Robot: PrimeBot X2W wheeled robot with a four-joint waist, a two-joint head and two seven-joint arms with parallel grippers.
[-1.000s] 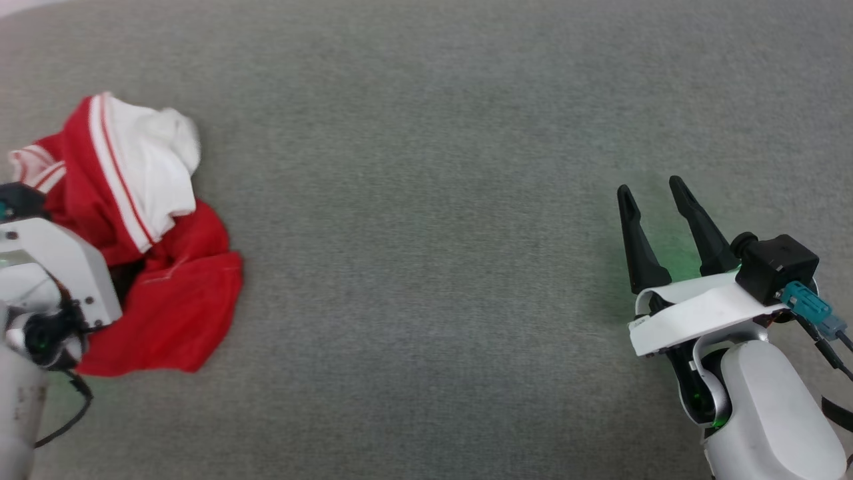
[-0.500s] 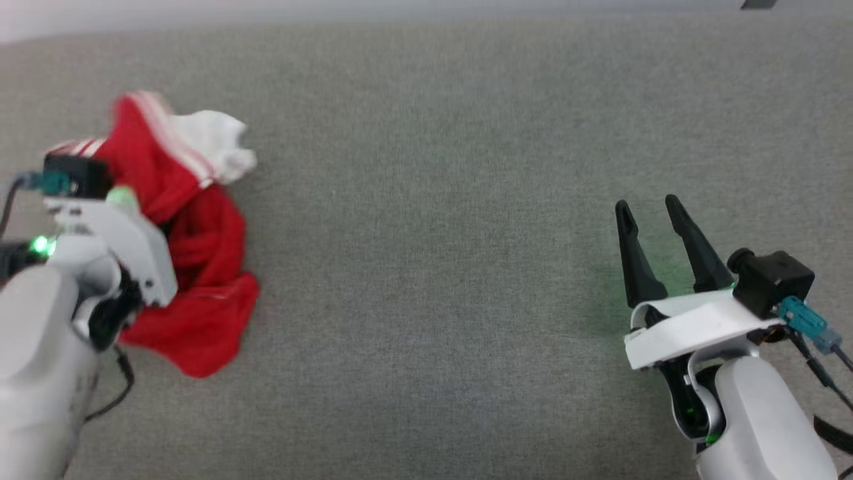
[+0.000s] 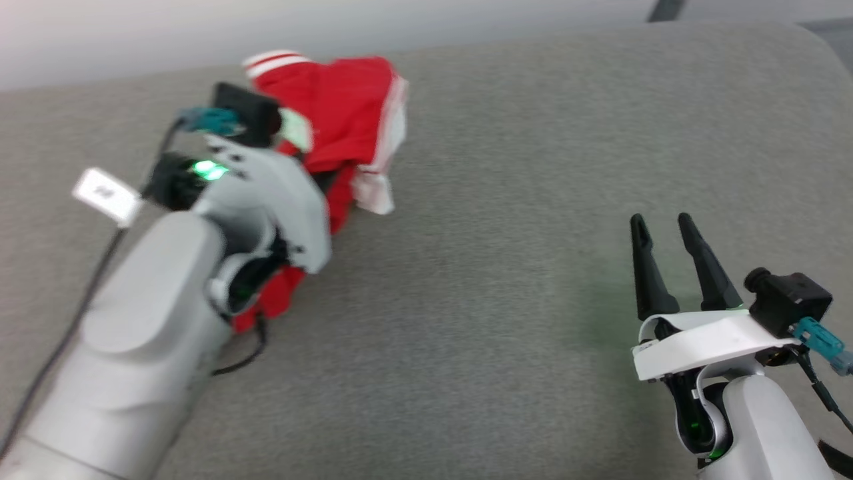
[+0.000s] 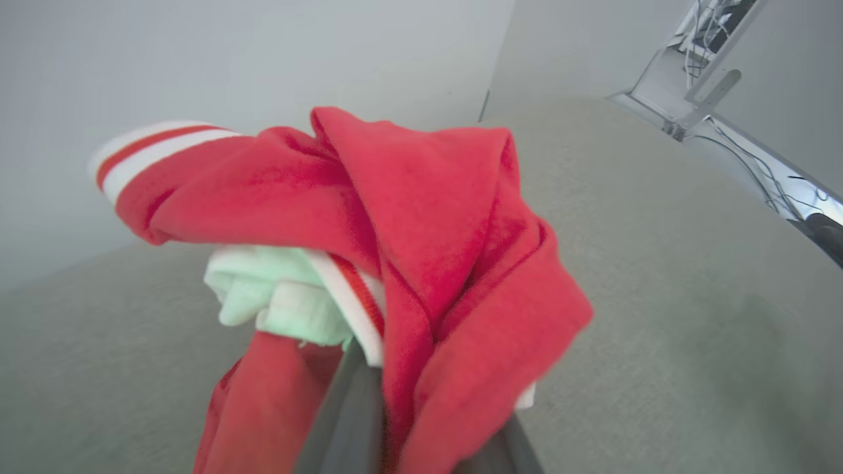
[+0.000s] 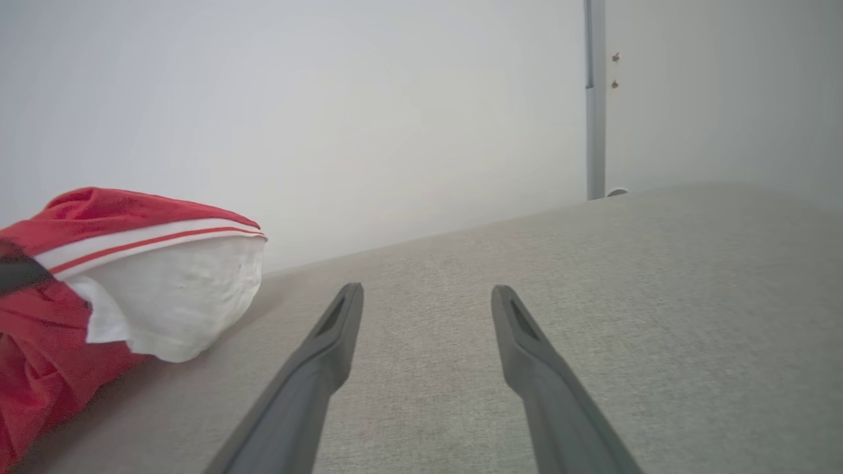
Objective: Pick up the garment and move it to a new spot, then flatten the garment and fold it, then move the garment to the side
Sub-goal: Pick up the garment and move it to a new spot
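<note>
- The garment [image 3: 346, 113] is soft, matt jersey cloth, with finely ribbed striped trim.
- The surface [image 3: 506, 307] under it is grey woven fabric, matt and slightly rough.
- The right gripper [image 3: 660, 218] has smooth, dark, matt fingers [image 5: 319, 368] that look like plastic.
- The left forearm shell [image 3: 140, 347] is pale, smooth hard plastic with a soft sheen.
- The wall [image 5: 329, 99] is smooth and matt.

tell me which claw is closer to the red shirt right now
Left. The left claw is shut on the garment, cloth bunched around it. The right claw stands open over the grey surface, apart from the garment, off to its right.
</note>
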